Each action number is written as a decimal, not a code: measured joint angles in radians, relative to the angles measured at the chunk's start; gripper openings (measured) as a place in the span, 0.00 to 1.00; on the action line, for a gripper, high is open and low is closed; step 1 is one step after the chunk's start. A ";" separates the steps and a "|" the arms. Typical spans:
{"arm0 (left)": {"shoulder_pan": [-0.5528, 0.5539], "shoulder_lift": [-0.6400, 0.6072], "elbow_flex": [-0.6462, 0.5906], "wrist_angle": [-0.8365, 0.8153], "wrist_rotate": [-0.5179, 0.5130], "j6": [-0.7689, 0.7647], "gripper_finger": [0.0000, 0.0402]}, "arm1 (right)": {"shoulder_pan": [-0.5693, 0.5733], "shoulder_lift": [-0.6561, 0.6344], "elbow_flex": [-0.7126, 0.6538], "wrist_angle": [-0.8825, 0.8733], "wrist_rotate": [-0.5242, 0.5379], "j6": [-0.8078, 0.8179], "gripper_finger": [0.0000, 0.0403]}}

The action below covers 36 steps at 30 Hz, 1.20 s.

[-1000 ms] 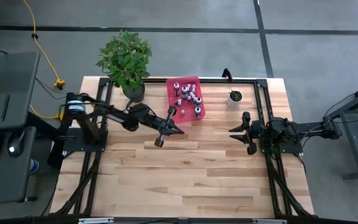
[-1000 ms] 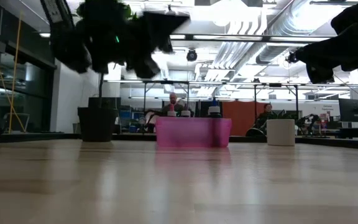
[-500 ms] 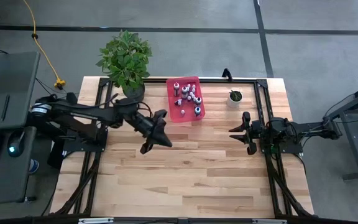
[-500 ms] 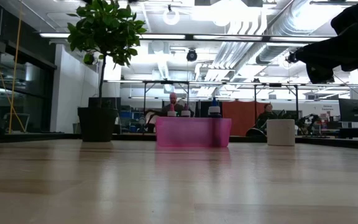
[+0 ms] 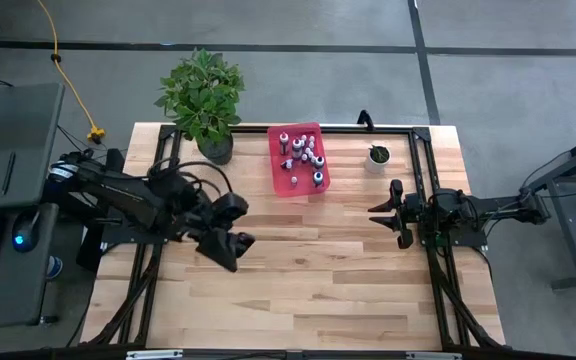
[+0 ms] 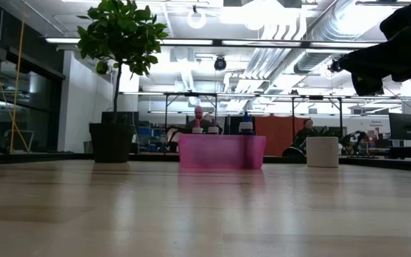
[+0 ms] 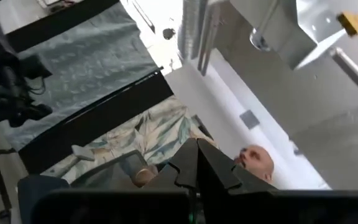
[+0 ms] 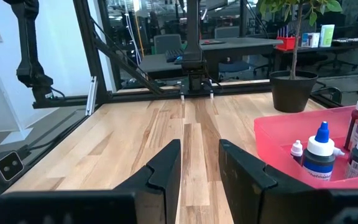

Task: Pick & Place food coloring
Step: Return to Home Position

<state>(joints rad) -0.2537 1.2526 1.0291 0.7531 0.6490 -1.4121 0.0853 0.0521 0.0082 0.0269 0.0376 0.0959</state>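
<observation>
The food coloring bottles (image 5: 304,156) stand and lie in a pink tray (image 5: 280,178) at the table's far middle. In the right wrist view the bottles (image 8: 321,153) show over the tray's wall (image 8: 284,137). My left gripper (image 5: 232,250) hangs raised over the table's left middle, well short of the tray. In its wrist view my left gripper (image 7: 196,167) is shut on nothing and points up into the room. My right gripper (image 5: 384,212) waits at the right side; there my right gripper (image 8: 199,167) is open, level and empty.
A large potted plant (image 5: 206,98) stands at the far left, and a small white pot (image 5: 377,157) sits to the right of the tray. Bare wood (image 5: 318,280) lies across the near half. A person's head (image 7: 257,163) shows in the left wrist view.
My left gripper has drawn back from beside the tray toward the table's left and near edges. It has risen, rolled about its own line and tipped upward, and it has stayed shut. It has left the low view.
</observation>
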 joint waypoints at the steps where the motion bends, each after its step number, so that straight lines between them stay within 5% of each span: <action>1: -0.013 0.000 0.002 0.001 0.000 0.013 0.00 | 0.000 0.000 0.000 0.000 0.000 0.000 0.25; 6: -0.061 -0.011 0.006 -0.001 -0.009 0.110 0.00 | 0.000 0.000 0.000 0.000 0.000 0.000 0.25; 15: -0.060 -0.116 0.005 -0.061 -0.036 0.581 0.00 | 0.000 0.000 0.000 0.000 0.000 0.000 0.25; 19: -0.037 -0.288 0.006 -0.386 -0.142 0.787 0.00 | 0.000 0.000 0.000 0.000 0.000 0.000 0.24; 24: -0.034 -0.507 0.006 -0.834 -0.426 0.991 0.00 | 0.000 0.000 0.000 0.000 0.000 0.000 0.24; 30: -0.034 -0.603 0.006 -1.115 -0.488 1.199 0.00 | 0.000 0.000 0.000 0.000 0.000 0.000 0.24; 36: -0.034 -0.655 0.004 -1.330 -0.692 1.261 0.00 | 0.000 0.000 0.000 0.000 0.000 0.000 0.24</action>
<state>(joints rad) -0.2878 0.5973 1.0335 -0.5773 -0.0426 -0.1515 0.0855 0.0521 0.0082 0.0269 0.0376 0.0959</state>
